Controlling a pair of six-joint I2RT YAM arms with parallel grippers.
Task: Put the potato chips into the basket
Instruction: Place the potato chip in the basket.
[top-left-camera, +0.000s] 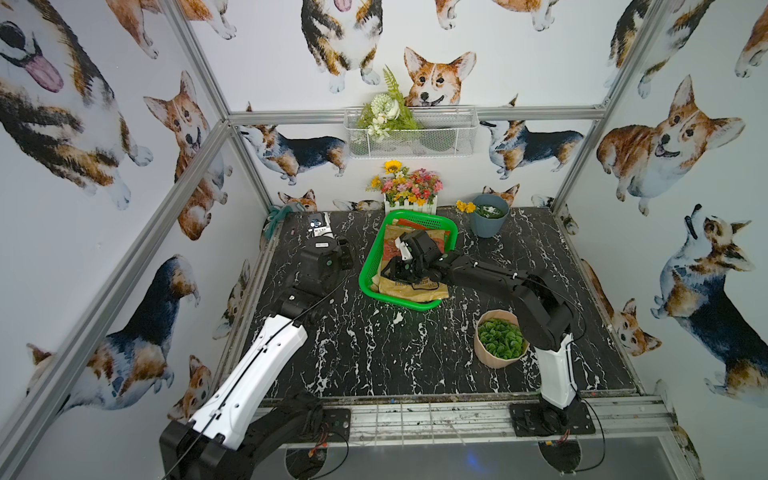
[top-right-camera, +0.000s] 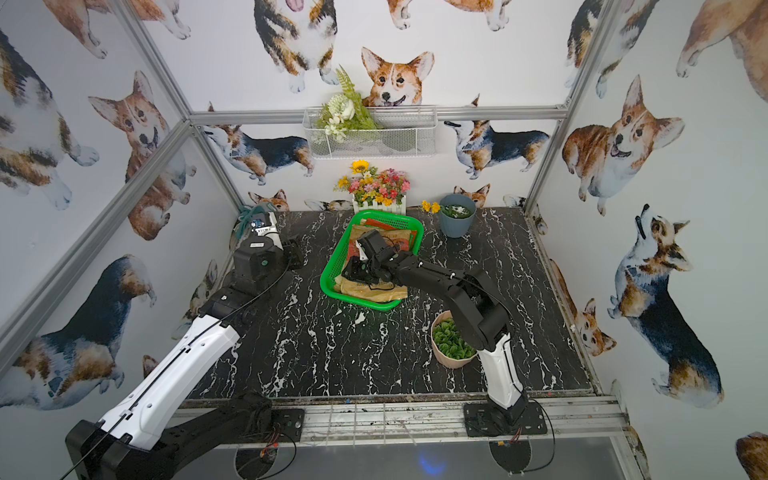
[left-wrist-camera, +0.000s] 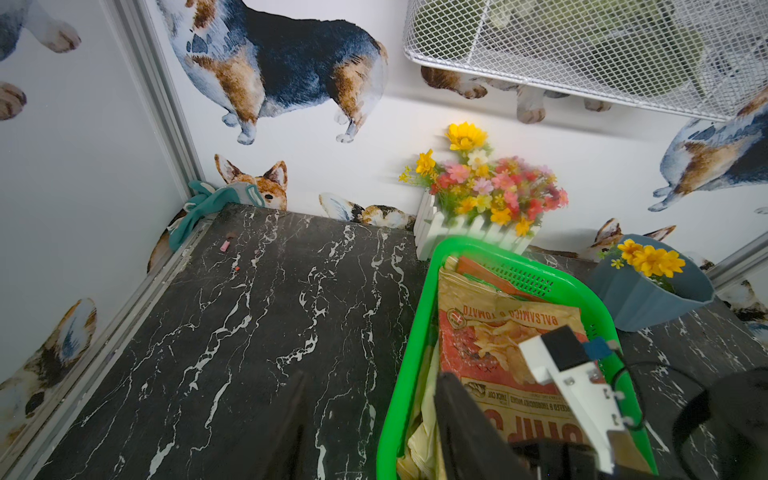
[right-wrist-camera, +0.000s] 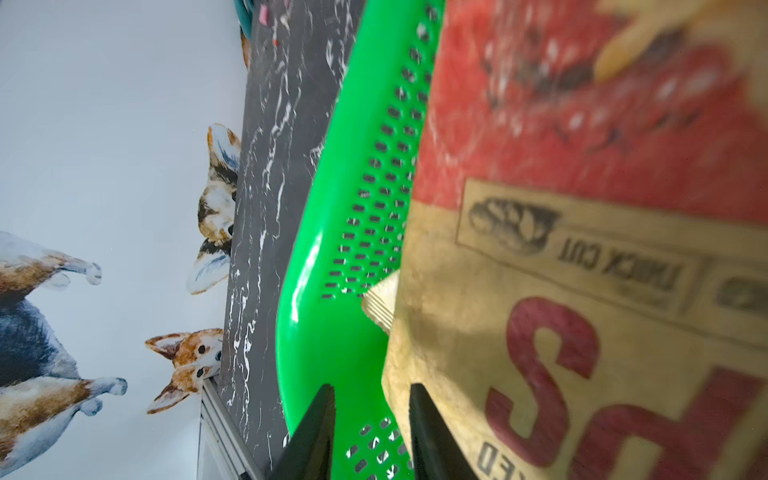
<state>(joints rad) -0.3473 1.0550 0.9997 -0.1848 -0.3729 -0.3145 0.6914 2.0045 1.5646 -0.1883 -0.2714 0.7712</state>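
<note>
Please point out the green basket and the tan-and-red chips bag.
Bright green perforated plastic basket (top-left-camera: 370, 266), in a top view: on a long side wall.
Tan-and-red crinkly chips bag (left-wrist-camera: 490, 332), left wrist view: on its red panel.

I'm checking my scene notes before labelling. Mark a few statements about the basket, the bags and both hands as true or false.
1. The tan-and-red chips bag lies on top in the green basket. True.
2. The left hand grips a bag. False: it is open and empty, above the table beside the basket.
3. The right hand is over the basket. True.
4. The beige pot stands in the basket. False: it stands on the table by the right arm.
</note>
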